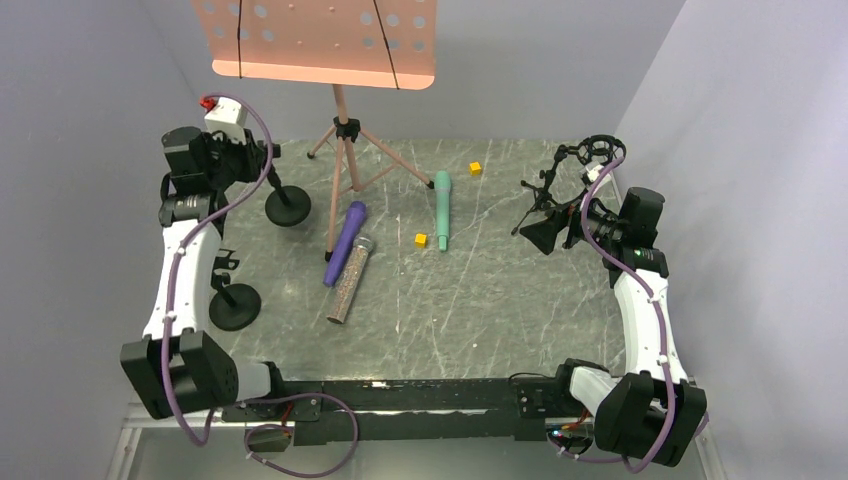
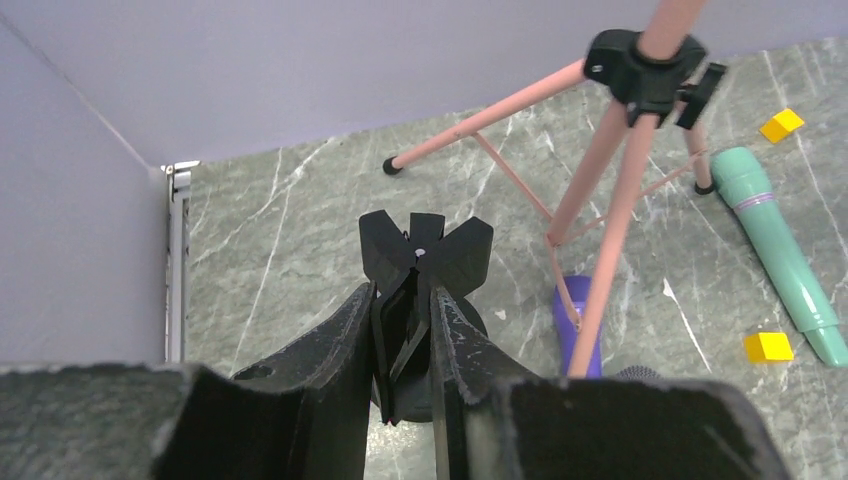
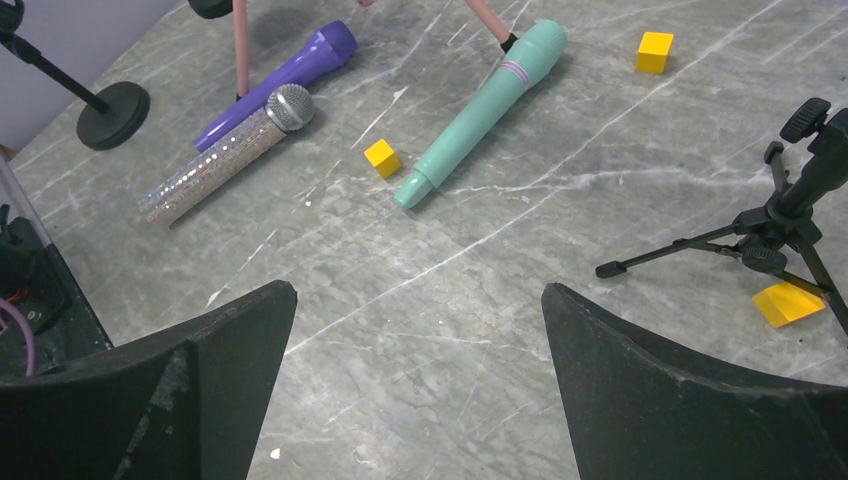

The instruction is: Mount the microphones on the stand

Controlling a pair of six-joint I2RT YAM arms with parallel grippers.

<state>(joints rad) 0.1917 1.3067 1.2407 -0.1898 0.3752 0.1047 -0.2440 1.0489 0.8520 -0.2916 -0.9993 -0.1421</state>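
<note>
Left gripper (image 2: 404, 335): closed on black stand clip (image 2: 425, 248) | right gripper (image 3: 418, 340): wide open; empty | purple microphone (image 1: 345, 243), glittery microphone (image 1: 350, 282) side by side; teal microphone (image 1: 441, 210) apart; all flat on table (image 1: 500, 310)

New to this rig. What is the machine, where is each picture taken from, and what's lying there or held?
Two robot arms sit at a table's near edge. One picture looks down from above; the other two come from wrist cameras. On the table lie a purple microphone, a teal microphone and a glittery microphone, beside a pink music stand, yellow blocks and black stands. The left gripper is closed on a stand's black clip; the right gripper is open, holding nothing.
</note>
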